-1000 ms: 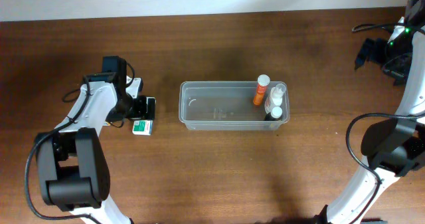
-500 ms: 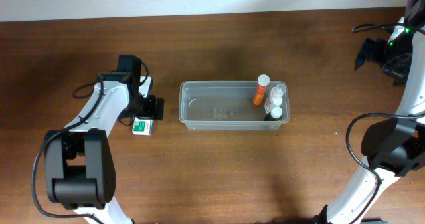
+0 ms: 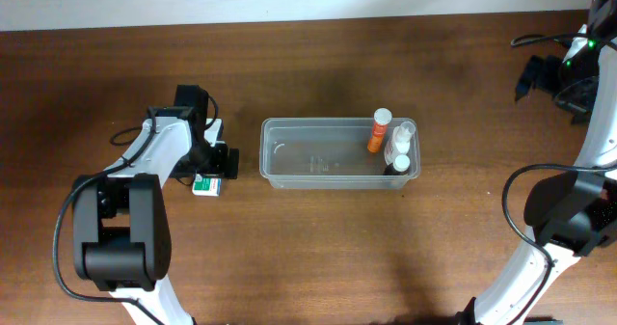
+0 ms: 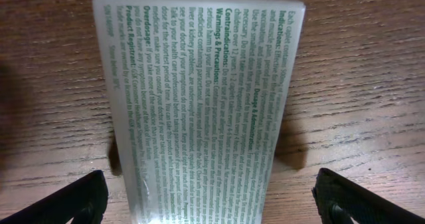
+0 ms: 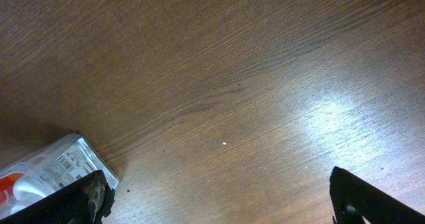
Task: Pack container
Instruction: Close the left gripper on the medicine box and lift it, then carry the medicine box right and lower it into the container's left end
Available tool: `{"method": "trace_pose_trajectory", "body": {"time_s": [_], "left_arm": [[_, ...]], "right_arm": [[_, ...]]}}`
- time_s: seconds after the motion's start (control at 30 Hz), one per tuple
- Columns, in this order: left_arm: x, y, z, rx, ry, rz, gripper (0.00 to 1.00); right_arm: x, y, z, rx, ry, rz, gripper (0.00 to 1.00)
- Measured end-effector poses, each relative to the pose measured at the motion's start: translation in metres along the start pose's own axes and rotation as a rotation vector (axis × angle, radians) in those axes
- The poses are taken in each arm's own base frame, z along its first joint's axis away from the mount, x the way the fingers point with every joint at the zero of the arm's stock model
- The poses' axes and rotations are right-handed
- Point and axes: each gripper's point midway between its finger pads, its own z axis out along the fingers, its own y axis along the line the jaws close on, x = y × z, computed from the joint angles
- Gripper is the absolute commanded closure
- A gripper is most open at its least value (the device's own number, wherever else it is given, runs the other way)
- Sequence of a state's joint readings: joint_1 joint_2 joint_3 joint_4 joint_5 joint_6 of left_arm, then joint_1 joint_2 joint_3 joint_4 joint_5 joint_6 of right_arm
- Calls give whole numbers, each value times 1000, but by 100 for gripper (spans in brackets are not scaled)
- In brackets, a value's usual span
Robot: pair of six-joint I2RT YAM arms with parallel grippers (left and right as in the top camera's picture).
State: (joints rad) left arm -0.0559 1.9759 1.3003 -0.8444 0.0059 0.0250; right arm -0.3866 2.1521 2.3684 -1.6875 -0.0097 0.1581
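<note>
A clear, shallow rectangular plastic container (image 3: 318, 156) with rounded corners and a rim stood at the middle of the dark brown wooden table (image 3: 318, 257), its long side running left to right. At its right end lay a slim orange bottle with a white cap (image 3: 378, 132), and just beside it were a whitish bottle and a dark bottle with white caps (image 3: 401, 149). The rest of the tub's floor was bare.

To the left of the container, near it but not touching, a small white cardboard box with green print (image 3: 205, 184) lay flat on the wood. The left gripper (image 3: 219, 160) hung over the box's far edge. In the left wrist view the box (image 4: 199, 104) filled the middle of the frame, lines of green text running along its upper face. The left gripper (image 4: 212, 207) had its jaws spread wide, one black fingertip showing at each lower corner, both clear of the box's sides.

The right arm was at the right edge of the table, well apart from the container. Its wrist camera showed the right gripper (image 5: 222, 204) with jaws likewise wide and holding nothing over bare wood. A small white-and-orange labelled item (image 5: 50, 171) sat beside one fingertip; what it was could not be told.
</note>
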Motion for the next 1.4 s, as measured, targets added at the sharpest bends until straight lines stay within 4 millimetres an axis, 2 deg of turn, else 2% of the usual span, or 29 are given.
{"method": "trace_pose_trajectory", "body": {"time_s": [0.2, 0.33, 0.43, 0.47, 0.73, 1.0, 1.1, 1.2, 1.4], "left_arm": [[0, 1, 0, -3, -1, 0, 1], [-2, 1, 0, -4, -9, -3, 9], [-3, 1, 0, -7, -13, -8, 11], [-3, 1, 0, -7, -13, -8, 16], [-3, 1, 0, -8, -13, -11, 27], [-3, 2, 0, -11, -13, -14, 45], [-3, 3, 0, -19, -13, -15, 46], [-3, 4, 0, -25, -13, -14, 51], [-3, 4, 0, -26, -13, -15, 51]], "right_arm": [[0, 0, 0, 0, 0, 0, 2], [0, 0, 0, 0, 0, 0, 2], [0, 0, 0, 0, 0, 0, 2], [0, 0, 0, 0, 0, -1, 2], [0, 0, 0, 0, 0, -1, 2], [0, 0, 0, 0, 0, 0, 2], [0, 0, 0, 0, 0, 0, 2], [0, 0, 0, 0, 0, 0, 2], [0, 0, 0, 0, 0, 0, 2]]}}
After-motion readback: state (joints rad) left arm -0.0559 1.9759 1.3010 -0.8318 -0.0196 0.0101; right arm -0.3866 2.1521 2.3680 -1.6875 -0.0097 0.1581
